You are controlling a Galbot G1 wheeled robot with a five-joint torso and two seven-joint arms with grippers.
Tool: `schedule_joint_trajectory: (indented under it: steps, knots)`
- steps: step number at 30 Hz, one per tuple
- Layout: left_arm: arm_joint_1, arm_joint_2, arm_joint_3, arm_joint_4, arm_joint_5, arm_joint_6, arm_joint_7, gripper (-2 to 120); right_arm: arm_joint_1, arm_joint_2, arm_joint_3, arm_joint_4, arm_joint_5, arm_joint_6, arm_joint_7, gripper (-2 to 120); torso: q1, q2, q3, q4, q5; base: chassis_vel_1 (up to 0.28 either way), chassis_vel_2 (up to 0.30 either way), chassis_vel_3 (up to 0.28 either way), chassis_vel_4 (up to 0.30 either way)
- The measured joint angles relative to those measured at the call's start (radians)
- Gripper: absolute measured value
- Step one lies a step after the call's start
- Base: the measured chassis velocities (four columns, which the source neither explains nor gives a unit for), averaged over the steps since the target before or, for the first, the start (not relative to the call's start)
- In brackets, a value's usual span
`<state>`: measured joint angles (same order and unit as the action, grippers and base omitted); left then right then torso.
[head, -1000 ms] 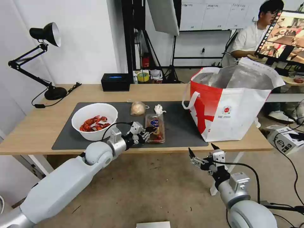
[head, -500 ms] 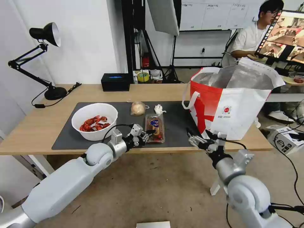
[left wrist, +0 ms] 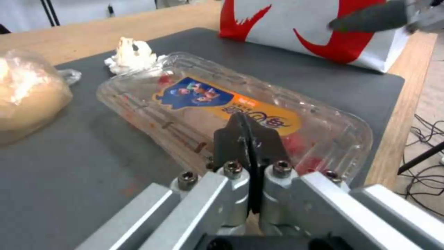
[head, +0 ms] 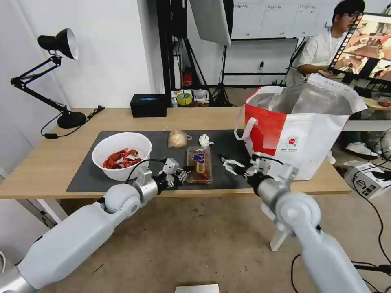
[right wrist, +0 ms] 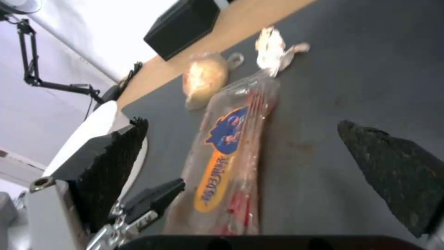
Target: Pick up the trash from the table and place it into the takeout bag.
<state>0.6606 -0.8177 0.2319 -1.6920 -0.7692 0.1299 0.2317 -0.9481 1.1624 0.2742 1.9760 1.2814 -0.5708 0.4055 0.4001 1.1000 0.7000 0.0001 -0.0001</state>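
On the dark mat (head: 81, 179) of the table (head: 40, 162) lie the trash items: a white bowl (head: 121, 154) of red shells, a clear tray (head: 199, 164), a crumpled tissue (head: 205, 140) and a small bag with a beige lump (head: 177, 139). My left gripper (head: 185, 173) is shut, its tips (left wrist: 244, 121) at the tray's (left wrist: 208, 100) near left edge. My right gripper (head: 230, 164) hovers open just right of the tray, its fingers (right wrist: 388, 166) spread wide beside the tray (right wrist: 231, 139). The takeout bag (head: 297, 134) stands open at the right.
A black box (head: 148, 105) and a desk lamp (head: 61, 44) sit at the table's back left. The table's front edge runs just under both grippers. Cables and a carton (head: 368, 179) lie on the floor to the right.
My right arm has risen from below the table edge and swung left over the mat to beside the tray. The left gripper has barely shifted.
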Motion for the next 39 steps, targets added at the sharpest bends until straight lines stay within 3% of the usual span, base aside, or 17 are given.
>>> schedule_joint_trajectory:
  steps: [6, 15, 39]
  knots:
    - [0.004, 0.000, 0.001, -0.009, -0.001, -0.002, 0.001, 0, 0.101, 0.035, -0.037, -0.098, 0.116, -0.049, 0.094, 100, 0.000, 0.000, 0.000, -0.0001, 0.0000, 0.000, 0.000, 0.000, 0.000]
    - [0.023, 0.006, -0.001, -0.024, -0.001, -0.005, 0.001, 0, 0.224, 0.066, -0.078, -0.214, 0.192, -0.149, 0.150, 100, 0.000, 0.000, 0.000, -0.0001, 0.0001, 0.000, 0.000, 0.000, 0.000]
    - [0.041, 0.015, -0.007, -0.042, -0.010, -0.023, 0.002, 0, 0.308, 0.127, -0.158, -0.324, 0.221, -0.153, 0.219, 100, 0.000, 0.000, 0.000, -0.0002, 0.0001, 0.000, 0.000, 0.000, 0.000]
